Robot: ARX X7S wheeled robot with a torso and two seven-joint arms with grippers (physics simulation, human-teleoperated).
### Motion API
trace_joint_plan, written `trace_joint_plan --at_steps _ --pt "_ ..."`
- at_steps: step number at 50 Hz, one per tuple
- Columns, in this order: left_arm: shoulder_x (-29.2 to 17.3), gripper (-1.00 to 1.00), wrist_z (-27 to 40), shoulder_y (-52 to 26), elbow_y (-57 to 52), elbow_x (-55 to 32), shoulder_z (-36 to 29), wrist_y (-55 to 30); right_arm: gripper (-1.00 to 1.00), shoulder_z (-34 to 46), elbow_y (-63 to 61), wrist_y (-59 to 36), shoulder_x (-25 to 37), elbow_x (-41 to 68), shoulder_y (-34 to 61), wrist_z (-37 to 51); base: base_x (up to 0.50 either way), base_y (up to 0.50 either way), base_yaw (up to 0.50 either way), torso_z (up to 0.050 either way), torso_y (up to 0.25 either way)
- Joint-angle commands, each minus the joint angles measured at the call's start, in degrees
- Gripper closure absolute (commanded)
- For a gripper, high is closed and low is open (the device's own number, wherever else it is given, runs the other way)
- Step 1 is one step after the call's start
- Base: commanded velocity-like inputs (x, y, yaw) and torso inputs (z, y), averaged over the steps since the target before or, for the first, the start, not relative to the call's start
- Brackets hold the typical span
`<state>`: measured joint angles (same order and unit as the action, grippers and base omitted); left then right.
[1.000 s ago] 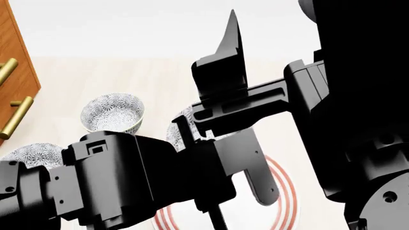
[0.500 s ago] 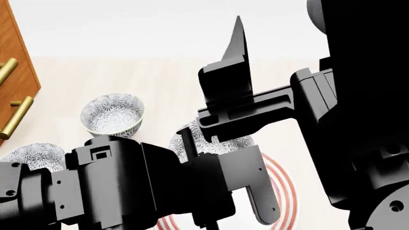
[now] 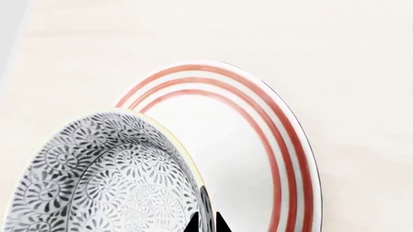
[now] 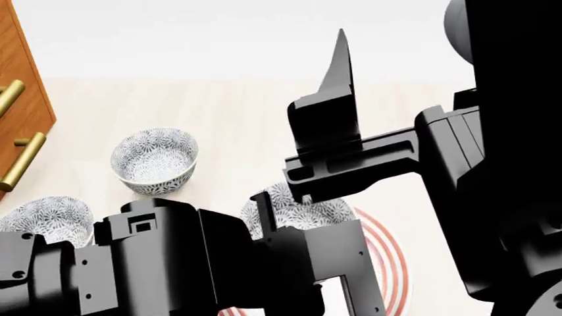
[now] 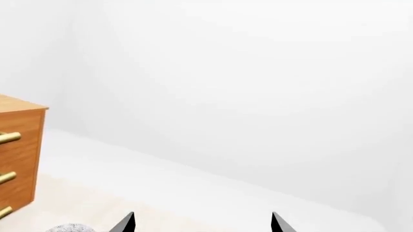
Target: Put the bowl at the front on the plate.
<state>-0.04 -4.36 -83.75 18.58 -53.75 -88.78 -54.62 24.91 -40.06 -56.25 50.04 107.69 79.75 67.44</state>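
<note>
Left wrist view: the left gripper [image 3: 206,223] pinches the bowl [image 3: 96,179] by its rim, over the plate [image 3: 258,145]. Head view: the bowl [image 4: 294,210] overlaps the plate's [image 4: 386,257] edge. Right wrist view: the right gripper [image 5: 202,223] is spread, holding nothing.

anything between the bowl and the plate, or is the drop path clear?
Nothing visible in the way. The left gripper grips the bowl by its rim, and the bowl already overlaps the plate. The bare part of the plate carries nothing. The other two bowls sit off to the left.
</note>
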Motion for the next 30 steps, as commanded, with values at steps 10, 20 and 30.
trace_joint_plan --at_steps 10,20,30 --pt "0.03 1.00 -1.45 1.26 1.44 2.72 0.26 1.69 -1.00 -0.04 -0.55 0.83 1.11 -0.01 -1.51 0.33 0.00 0.00 0.00 0.000 0.000" --pt "0.03 1.00 -2.41 1.64 2.58 3.39 0.31 2.58 -1.00 0.03 -0.28 0.91 1.39 -0.68 -2.05 -0.18 0.00 0.00 0.00 0.000 0.001" --pt "0.03 1.00 -1.46 3.08 1.94 3.09 0.27 3.19 -1.00 0.25 -0.79 1.13 2.11 0.82 -1.49 1.10 0.00 0.00 0.00 0.000 0.000"
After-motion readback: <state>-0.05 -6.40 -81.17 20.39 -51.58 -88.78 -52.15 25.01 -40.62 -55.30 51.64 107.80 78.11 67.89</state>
